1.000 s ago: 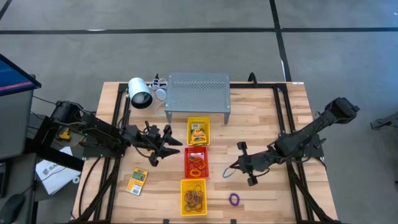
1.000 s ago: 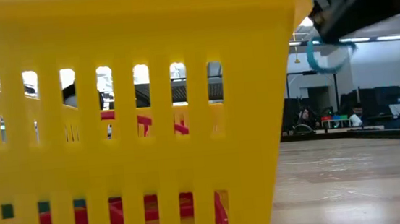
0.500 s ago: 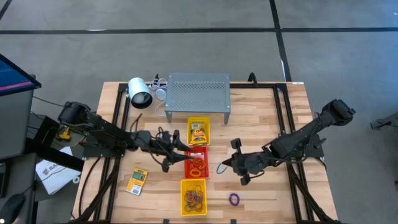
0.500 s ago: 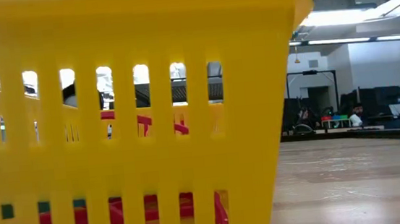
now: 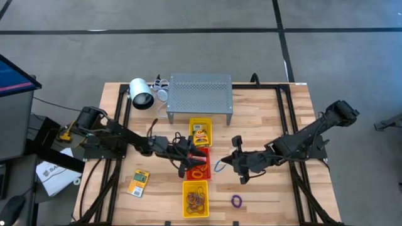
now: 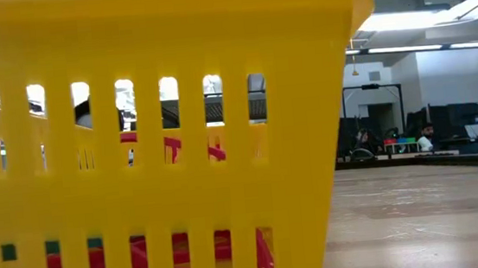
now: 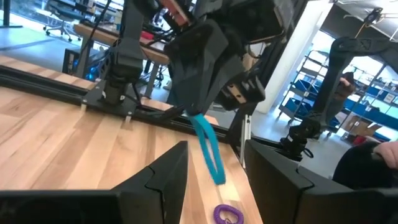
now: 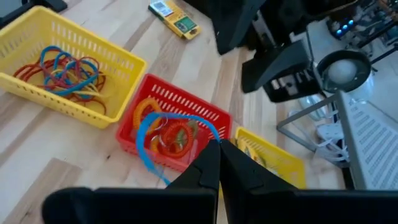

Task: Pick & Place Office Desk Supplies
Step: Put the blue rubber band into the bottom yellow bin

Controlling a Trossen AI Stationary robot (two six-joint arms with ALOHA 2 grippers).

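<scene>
Right gripper (image 5: 227,162): it is hovering just beside the right edge of the red tray (image 5: 191,171), its fingers pressed together on a blue rubber band (image 5: 219,166); the pinch is showing plainly in the right wrist view.
Blue rubber band: it is dangling as a loose loop from the right fingertips, off the table, between that gripper and the red tray; in the left wrist view (image 7: 208,149) it is hanging straight down from the dark gripper above it.
Left gripper (image 5: 187,158): it is reaching in over the red tray from the left, its fingers (image 7: 163,177) standing apart with nothing between them.
Red tray: it is sitting in the middle of a row of three trays and is holding orange and red rings (image 5: 200,166).
Far yellow tray (image 5: 192,125): it is lying just behind the red one, with a printed card packet (image 5: 201,134) inside.
Near yellow tray (image 5: 186,207): it is holding a tangle of coloured rubber bands (image 5: 196,200); in the low view its slotted wall (image 6: 161,141) is filling most of the picture.
Loose packet (image 5: 138,182): it is lying flat on the wood, left of the near yellow tray.
Purple band (image 5: 236,201): it is lying on the table, right of the near yellow tray.
Table back: a grey perforated stand (image 5: 200,91) and a white lamp (image 5: 141,94) are sitting side by side.
</scene>
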